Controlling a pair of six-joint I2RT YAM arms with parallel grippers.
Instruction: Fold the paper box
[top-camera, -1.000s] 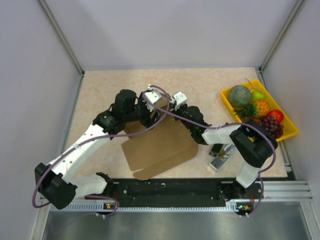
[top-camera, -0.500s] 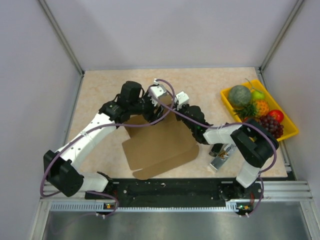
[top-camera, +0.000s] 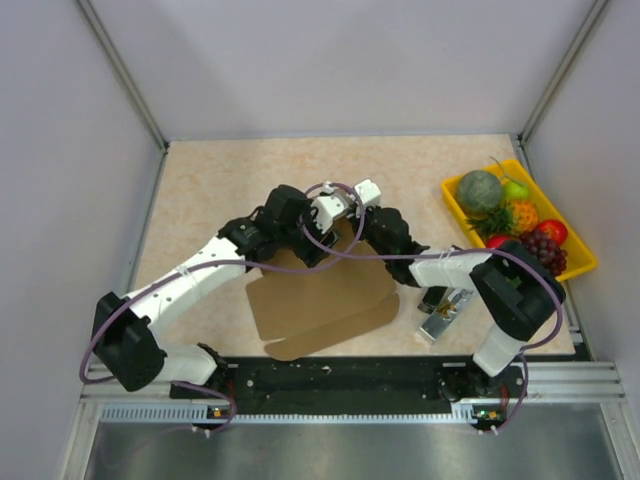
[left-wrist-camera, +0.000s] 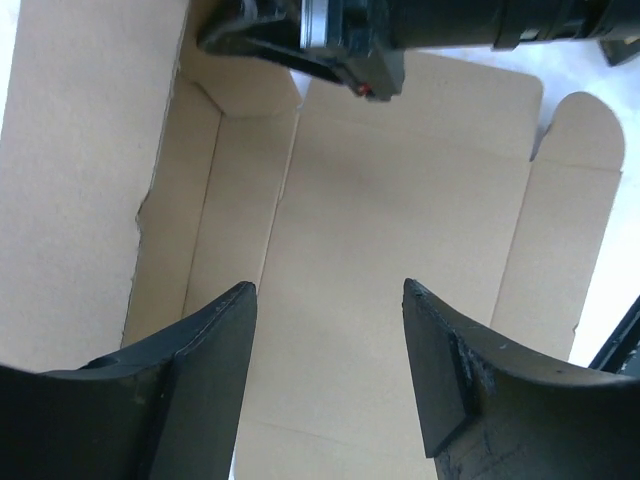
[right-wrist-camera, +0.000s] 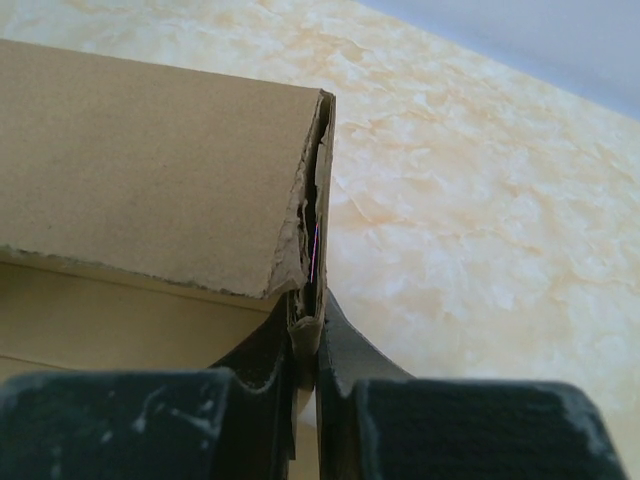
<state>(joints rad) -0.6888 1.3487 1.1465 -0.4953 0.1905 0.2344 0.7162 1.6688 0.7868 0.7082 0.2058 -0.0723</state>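
Presently, we find the paper box (top-camera: 320, 300) lying mostly flat on the table (top-camera: 200, 190) between the two arms. We note the right gripper (right-wrist-camera: 308, 318) clamped on a doubled cardboard edge at the box's far side, both fingers pressed against it. We record the left gripper (left-wrist-camera: 325, 300) hovering over the creased inner panel, jaws apart and holding nothing. A yellow fruit tray (top-camera: 583, 266) sits well apart at the table's right edge.
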